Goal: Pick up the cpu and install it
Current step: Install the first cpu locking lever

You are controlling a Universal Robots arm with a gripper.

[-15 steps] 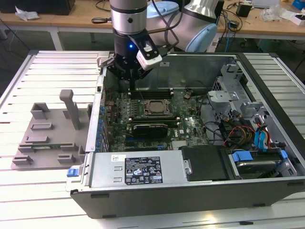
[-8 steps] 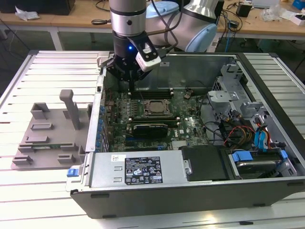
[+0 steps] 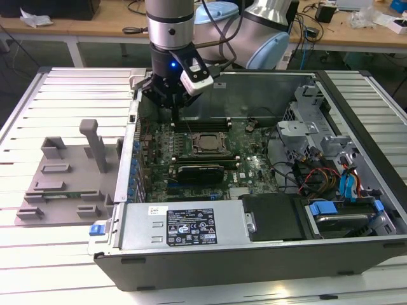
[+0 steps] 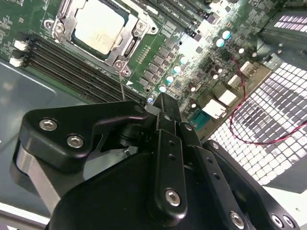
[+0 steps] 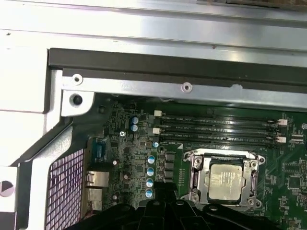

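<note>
The cpu [image 3: 206, 143] is a flat silvery square lying in the socket frame [image 3: 205, 154] on the green motherboard inside the open computer case. It also shows in both wrist views [image 4: 98, 26] [image 5: 226, 184], seated flat within the metal frame. My gripper [image 3: 175, 119] hangs over the back of the motherboard, towards the exterior view's left of the cpu, above the memory slots [image 5: 216, 129]. Its black fingers [image 4: 165, 120] are pressed together with nothing between them, clear of the cpu.
A grey plastic tray [image 3: 63, 178] with raised blocks lies outside the case at the exterior view's left. The case wall [image 3: 130, 152] stands between tray and motherboard. Drive cages and cables [image 3: 324, 171] fill the exterior view's right; a silver-grey power supply [image 3: 191, 225] sits at the front.
</note>
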